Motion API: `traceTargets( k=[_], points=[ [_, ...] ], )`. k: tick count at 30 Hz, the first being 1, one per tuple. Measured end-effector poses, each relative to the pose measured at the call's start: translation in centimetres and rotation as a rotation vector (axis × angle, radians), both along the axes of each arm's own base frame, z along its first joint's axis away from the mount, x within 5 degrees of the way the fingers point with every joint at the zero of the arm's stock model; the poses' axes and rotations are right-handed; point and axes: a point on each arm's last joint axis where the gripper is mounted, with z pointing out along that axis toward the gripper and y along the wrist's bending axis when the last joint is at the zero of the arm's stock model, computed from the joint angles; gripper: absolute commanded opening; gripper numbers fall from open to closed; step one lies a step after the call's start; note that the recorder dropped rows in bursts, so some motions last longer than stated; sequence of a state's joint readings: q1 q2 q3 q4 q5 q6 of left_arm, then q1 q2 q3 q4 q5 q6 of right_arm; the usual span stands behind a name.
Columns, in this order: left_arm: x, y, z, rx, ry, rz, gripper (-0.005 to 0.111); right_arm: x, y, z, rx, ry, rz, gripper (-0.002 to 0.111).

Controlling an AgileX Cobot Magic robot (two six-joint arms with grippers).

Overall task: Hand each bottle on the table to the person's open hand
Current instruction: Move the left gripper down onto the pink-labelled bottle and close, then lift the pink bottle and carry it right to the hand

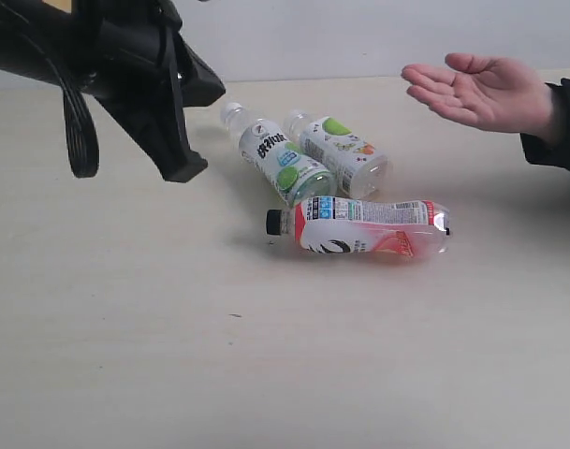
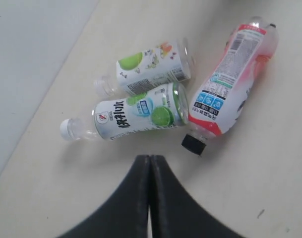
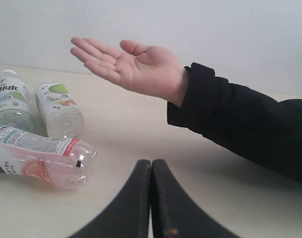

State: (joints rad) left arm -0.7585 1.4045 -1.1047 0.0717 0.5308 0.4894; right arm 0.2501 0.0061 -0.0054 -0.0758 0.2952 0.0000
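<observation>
Three bottles lie on their sides on the table (image 1: 125, 355). A white-green bottle (image 1: 280, 161) (image 2: 128, 118) lies next to a second white-green one (image 1: 341, 152) (image 2: 151, 67) (image 3: 57, 106). In front of them lies the red-pink bottle (image 1: 369, 227) (image 2: 230, 82) (image 3: 36, 158) with a black cap. The person's open hand (image 1: 476, 89) (image 3: 128, 67) hovers palm up at the back right. My left gripper (image 1: 177, 154) (image 2: 150, 158) hangs above the table left of the bottles, shut and empty. My right gripper (image 3: 151, 163) is shut and empty, well above the table, back from the person's sleeve; the exterior view does not show it.
The person's black sleeve (image 1: 556, 126) (image 3: 240, 124) reaches in from the right. A pale wall (image 1: 359, 37) runs behind the table's far edge.
</observation>
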Motion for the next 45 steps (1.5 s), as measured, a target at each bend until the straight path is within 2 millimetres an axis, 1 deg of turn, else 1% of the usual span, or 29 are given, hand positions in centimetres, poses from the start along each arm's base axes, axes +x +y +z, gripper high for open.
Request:
traceTargets(
  k=[5,9,15,23,27,30,35,36,38,40,42,43,44,45],
  points=[
    [1.4,-1.2,-1.5,0.131,0.132,0.01,0.0,0.0,0.0,0.0,0.0,0.0,0.0,0.0],
    [2.7,-2.4,-2.1,0.223,0.219,0.013,0.0,0.0,0.0,0.0,0.0,0.0,0.0,0.0],
    [4.3,-4.6,-3.1,0.353,0.269,-0.08,0.0,0.0,0.0,0.0,0.0,0.0,0.0,0.0],
    [3.8,-9.6,-5.6,0.53,0.346,-0.29,0.0,0.0,0.0,0.0,0.0,0.0,0.0,0.0],
    [4.1,-11.3,-6.7,0.542,0.377,-0.328,0.0,0.0,0.0,0.0,0.0,0.0,0.0,0.0],
    [4.4,-12.3,-7.2,0.535,0.382,-0.352,0.0,0.0,0.0,0.0,0.0,0.0,0.0,0.0],
    [5.1,-13.8,-7.2,0.472,0.373,-0.366,0.001,0.0,0.0,0.0,0.0,0.0,0.0,0.0],
    [5.2,-14.0,-7.2,0.459,0.374,-0.367,0.003,0.0,0.0,0.0,0.0,0.0,0.0,0.0],
    [5.4,-14.6,-7.1,0.434,0.369,-0.37,0.015,0.0,0.0,0.0,0.0,0.0,0.0,0.0],
    [5.7,-15.0,-7.1,0.424,0.362,-0.369,0.034,0.0,0.0,0.0,0.0,0.0,0.0,0.0],
    [5.9,-15.5,-7.6,0.425,0.362,-0.371,0.059,0.0,0.0,0.0,0.0,0.0,0.0,0.0],
    [6.1,-15.7,-8.0,0.428,0.366,-0.371,0.069,0.0,0.0,0.0,0.0,0.0,0.0,0.0],
    [6.2,-15.8,-8.4,0.432,0.369,-0.371,0.074,0.0,0.0,0.0,0.0,0.0,0.0,0.0],
    [6.3,-15.9,-8.8,0.437,0.375,-0.371,0.075,0.0,0.0,0.0,0.0,0.0,0.0,0.0]
  ],
)
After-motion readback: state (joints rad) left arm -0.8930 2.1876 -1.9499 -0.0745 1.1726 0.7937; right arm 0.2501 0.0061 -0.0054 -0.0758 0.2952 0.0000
